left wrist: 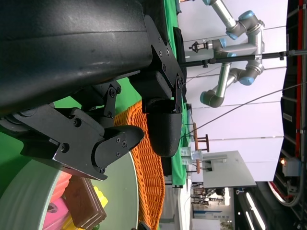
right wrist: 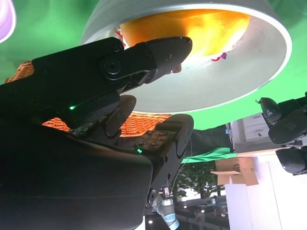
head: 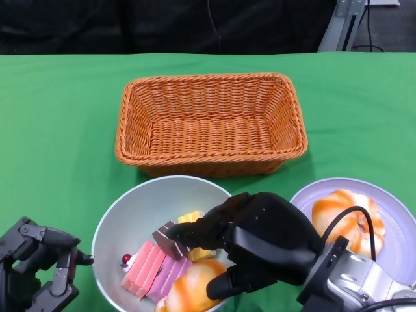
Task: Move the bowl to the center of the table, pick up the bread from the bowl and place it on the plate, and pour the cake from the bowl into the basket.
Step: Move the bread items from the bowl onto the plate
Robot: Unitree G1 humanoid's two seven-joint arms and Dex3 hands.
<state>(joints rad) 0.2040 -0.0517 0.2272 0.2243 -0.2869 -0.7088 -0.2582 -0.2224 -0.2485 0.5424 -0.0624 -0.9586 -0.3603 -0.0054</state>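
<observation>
The silver bowl (head: 130,203) sits at the near edge, in front of the wicker basket (head: 211,123). In it lie pink, brown and yellow cake slices (head: 159,260) and an orange-and-white bread (head: 195,292). My right hand (head: 260,244) reaches into the bowl from the right, fingers spread over the cake and thumb beside the bread, not closed on either. The right wrist view shows a fingertip (right wrist: 168,52) just over the bread (right wrist: 201,26). The lilac plate (head: 396,214) at right carries another bread (head: 341,218). My left hand (head: 39,266) waits left of the bowl, holding nothing.
The basket is empty and stands a short way behind the bowl. Green cloth covers the table, with free room to the left and far right. A grey stand (head: 344,23) rises behind the table's back right corner.
</observation>
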